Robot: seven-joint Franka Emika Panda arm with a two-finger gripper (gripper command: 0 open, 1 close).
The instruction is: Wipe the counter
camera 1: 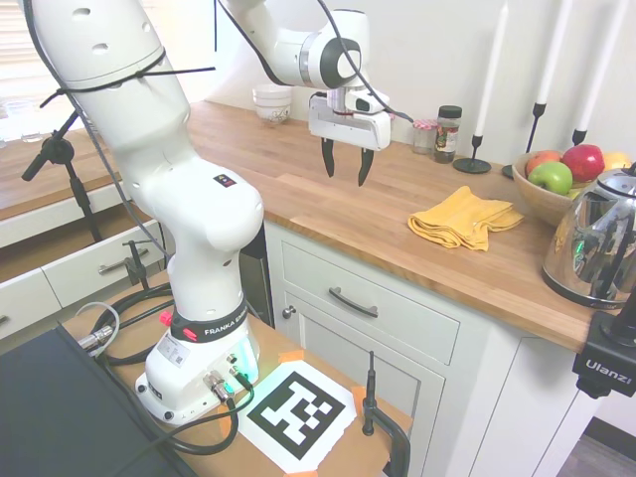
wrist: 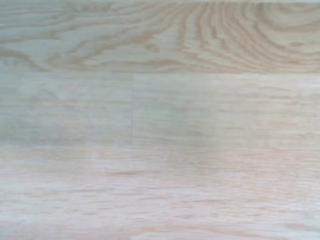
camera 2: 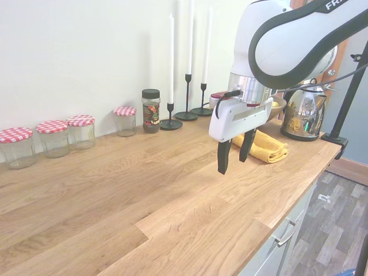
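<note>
The long, warm-brown butcher-block wooden tabletop [camera 1: 328,199] of narrow planks runs over white panelled cabinets [camera 1: 397,348] with a metal-handled drawer [camera 1: 355,303]. The white arm's gripper [camera 1: 347,169] hangs above a bare stretch of this tabletop with its two dark fingers [camera 2: 223,158] spread apart and pointing down, holding nothing and clear of the wood. The wrist view shows only blurred, pale wood grain [wrist: 160,120].

A crumpled yellow cloth [camera 1: 463,218] lies on the tabletop, apart from the gripper, between it and a shiny metal electric kettle [camera 1: 599,238] near the tabletop's end. Behind the cloth, a wooden bowl [camera 1: 542,199] holds red and green apples [camera 1: 566,169]. Tall white candles in slim black holders [camera 2: 171,75] stand along the wall, and a small dark-lidded spice jar [camera 2: 151,110] stands just beside them. Four glass jars with red-and-white checked lids [camera 2: 68,133] line the wall further along. In the first exterior view, stacked white bowls [camera 1: 272,102] sit at the back of the tabletop, beyond the arm.
</note>
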